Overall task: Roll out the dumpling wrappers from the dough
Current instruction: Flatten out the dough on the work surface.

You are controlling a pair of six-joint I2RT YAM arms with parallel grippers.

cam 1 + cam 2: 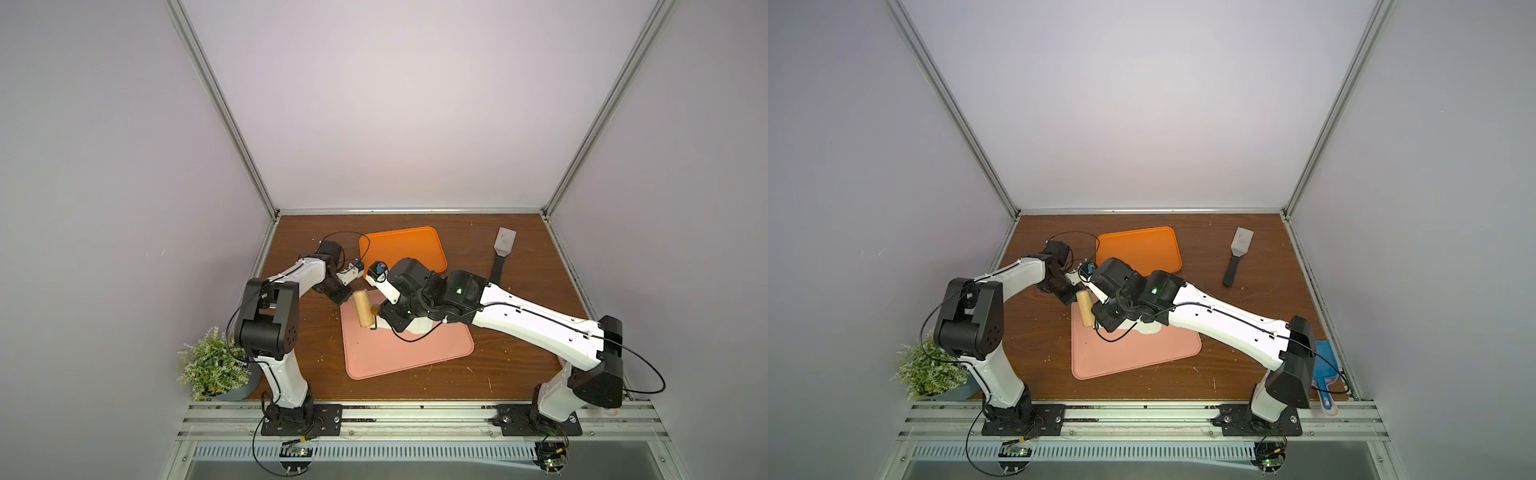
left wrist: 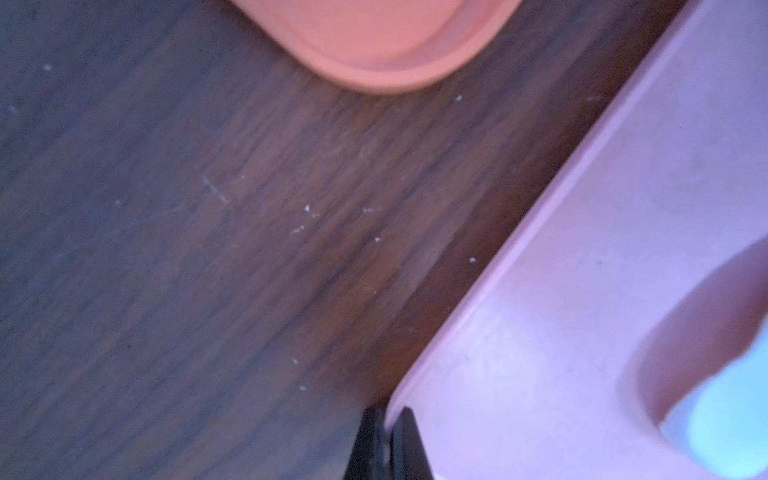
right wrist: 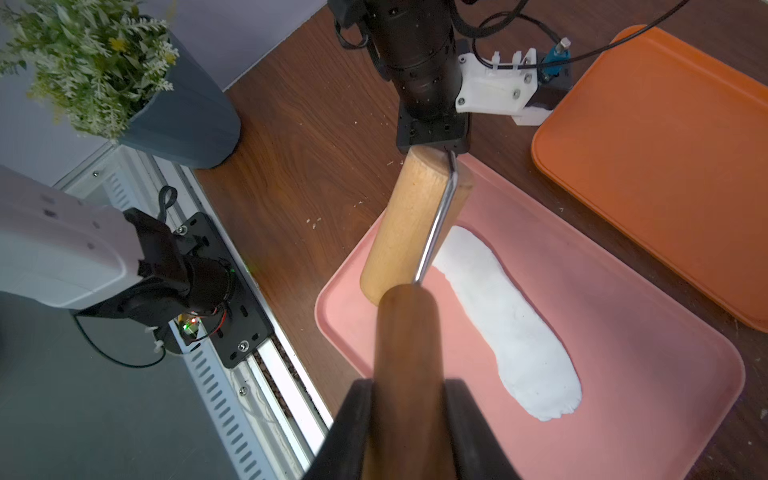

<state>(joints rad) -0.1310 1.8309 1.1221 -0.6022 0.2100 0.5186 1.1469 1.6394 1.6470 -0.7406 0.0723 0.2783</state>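
A long white dough sheet (image 3: 507,324) lies on the pink mat (image 3: 644,353); in the top views only a bit of the dough (image 1: 1150,328) shows from under the right arm. No dumpling wrappers are in view. My right gripper (image 3: 407,386) is shut on the brown handle (image 3: 405,332) of the rolling pin. Its pale wooden roller (image 3: 415,220) hangs in the air above the mat's left end, just beside the dough. My left gripper (image 2: 390,411) is shut on the mat's rim at its far left corner (image 1: 347,295), right behind the roller (image 1: 364,309).
An orange tray (image 1: 403,249) lies behind the mat, close to the left wrist. A spatula (image 1: 503,249) sits at the back right. A potted plant (image 1: 212,365) stands at the front left and a blue scoop (image 1: 1325,361) at the right edge. White crumbs dot the wooden table (image 1: 299,353).
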